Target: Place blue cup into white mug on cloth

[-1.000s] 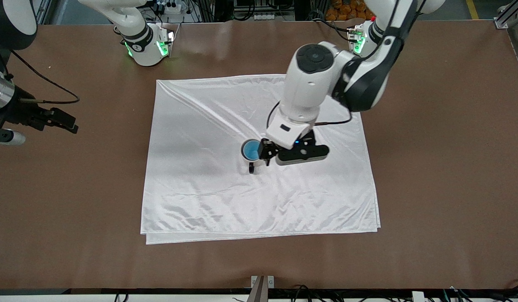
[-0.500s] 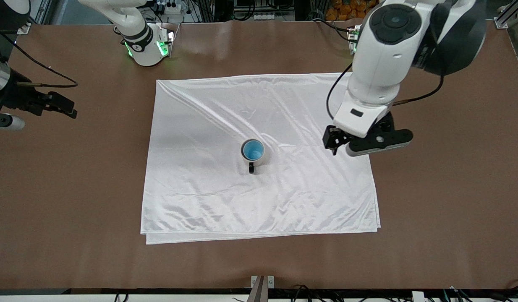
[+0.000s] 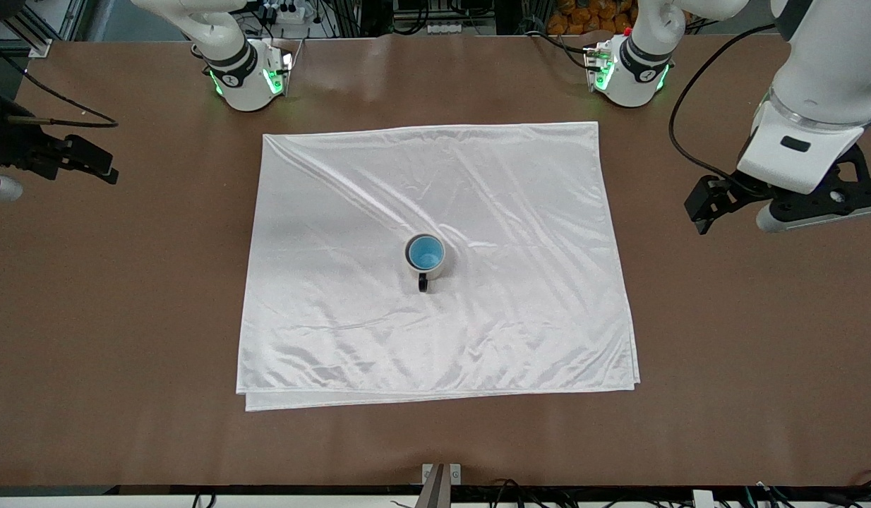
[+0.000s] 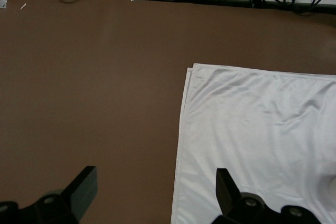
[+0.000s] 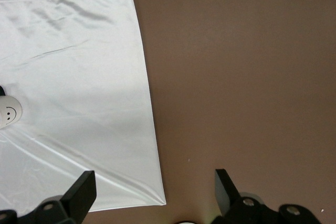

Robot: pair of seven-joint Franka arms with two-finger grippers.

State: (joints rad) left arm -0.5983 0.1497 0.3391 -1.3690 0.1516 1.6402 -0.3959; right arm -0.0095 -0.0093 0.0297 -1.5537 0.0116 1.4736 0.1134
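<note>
Nested at last: blue cup (image 3: 425,252) upright inside white mug (image 3: 426,259), black handle turned toward the front edge, near the centre of the cloth (image 3: 351,212) spread mid-surface (image 3: 125,317). Placement judged complete, hence both arms clear. Left pincer (image 3: 705,204) hanging empty, fingers spread wide, over bare surface off the cloth's edge at the left arm's end. Right pincer (image 3: 89,164) likewise wide and empty, waiting over the right arm's end, near that edge.
</note>
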